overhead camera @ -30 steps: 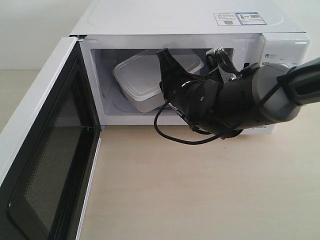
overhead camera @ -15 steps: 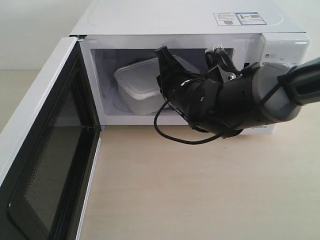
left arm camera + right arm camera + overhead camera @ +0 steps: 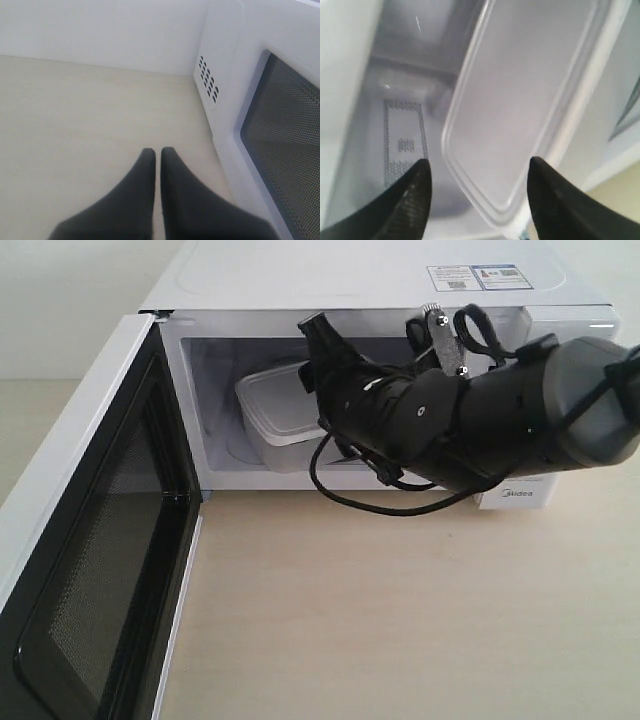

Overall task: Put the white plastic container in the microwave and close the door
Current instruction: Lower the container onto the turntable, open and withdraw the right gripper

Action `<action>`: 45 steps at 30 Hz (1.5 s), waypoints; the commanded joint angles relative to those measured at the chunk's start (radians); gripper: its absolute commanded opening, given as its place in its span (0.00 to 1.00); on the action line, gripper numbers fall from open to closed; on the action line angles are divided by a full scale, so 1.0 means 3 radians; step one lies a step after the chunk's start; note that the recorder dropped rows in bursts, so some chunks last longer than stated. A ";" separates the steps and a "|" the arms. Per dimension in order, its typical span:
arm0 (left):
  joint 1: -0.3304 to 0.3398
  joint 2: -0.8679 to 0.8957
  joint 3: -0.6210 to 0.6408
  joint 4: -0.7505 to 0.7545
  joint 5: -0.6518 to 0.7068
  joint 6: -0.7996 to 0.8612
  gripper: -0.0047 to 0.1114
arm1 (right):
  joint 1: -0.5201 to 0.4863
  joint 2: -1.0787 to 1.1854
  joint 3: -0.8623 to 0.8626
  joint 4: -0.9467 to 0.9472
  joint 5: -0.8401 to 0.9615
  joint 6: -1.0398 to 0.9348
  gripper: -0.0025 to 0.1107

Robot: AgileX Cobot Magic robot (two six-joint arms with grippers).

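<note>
White container [image 3: 275, 405] seated inside microwave [image 3: 300, 280] — placing still under way. Right gripper [image 3: 479, 160] spread, nothing gripped; left gripper [image 3: 156, 152] pressed together, empty. Next: right gripper to close on container again, door [image 3: 90, 540] staying open.

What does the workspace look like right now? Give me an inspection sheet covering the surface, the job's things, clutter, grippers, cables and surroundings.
Surface: pale wood-look table.
Job's things: white plastic container lies inside the microwave, lid on; door stands wide open.
Clutter: nothing seen.
Grippers: right gripper open, its fingers on either side of the container's near end, not gripping it; left gripper shut, holding nothing, over the table outside the door.
Cables: black cable loops below the right arm, above the table.
Surroundings: plain white wall.
</note>
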 commanded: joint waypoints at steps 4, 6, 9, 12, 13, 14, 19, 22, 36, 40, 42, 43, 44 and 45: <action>-0.0018 -0.0010 0.0013 0.0013 0.0012 -0.0038 0.08 | 0.0003 -0.0166 -0.0002 -0.0022 0.0658 -0.0818 0.51; -0.0018 -0.0010 0.0013 0.0013 0.0012 -0.0038 0.08 | 0.0003 -0.0201 -0.0002 -0.0022 0.0857 -0.0990 0.51; -0.0018 -0.0010 0.0013 0.0013 0.0012 -0.0038 0.08 | 0.0003 -0.0247 -0.0002 -0.0022 0.1134 -0.1350 0.51; -0.0018 -0.0010 0.0013 0.0013 0.0012 -0.0038 0.08 | 0.0003 -0.0274 -0.0002 -0.0036 0.1384 -0.1796 0.51; -0.0018 -0.0010 0.0013 0.0013 0.0012 -0.0038 0.08 | 0.0003 -0.0271 -0.0002 -0.0036 0.1466 -0.1953 0.51; -0.0018 -0.0010 0.0013 0.0013 0.0012 -0.0038 0.08 | 0.0003 -0.0282 -0.0002 -0.0036 0.1533 -0.2086 0.51; -0.0018 -0.0010 0.0013 0.0013 0.0012 -0.0038 0.08 | 0.0003 -0.0281 -0.0002 -0.0036 0.1570 -0.2514 0.48; -0.0018 -0.0010 0.0013 0.0013 0.0012 -0.0038 0.08 | 0.0003 -0.0281 -0.0002 -0.0036 0.1655 -0.2926 0.25; -0.0018 -0.0010 0.0013 0.0013 0.0012 -0.0038 0.08 | 0.0255 0.0061 0.0040 -0.0065 0.0980 -0.3837 0.02; -0.0018 -0.0010 0.0013 0.0013 0.0012 -0.0038 0.08 | 0.0407 0.0310 0.0040 -0.0102 0.0243 -0.3829 0.02; -0.0018 -0.0010 0.0013 0.0013 0.0012 -0.0038 0.08 | 0.0416 0.0385 0.0040 -0.0102 -0.0005 -0.3777 0.02; -0.0018 -0.0010 0.0013 0.0013 0.0012 -0.0038 0.08 | 0.0416 0.0409 0.0040 -0.0102 -0.0091 -0.3748 0.02; -0.0018 -0.0010 0.0013 0.0013 0.0012 -0.0038 0.08 | 0.0416 0.0428 0.0040 -0.0102 -0.0194 -0.3699 0.02; -0.0018 -0.0010 0.0013 0.0013 0.0012 -0.0038 0.08 | 0.0416 0.0453 0.0040 -0.0102 -0.0275 -0.3684 0.02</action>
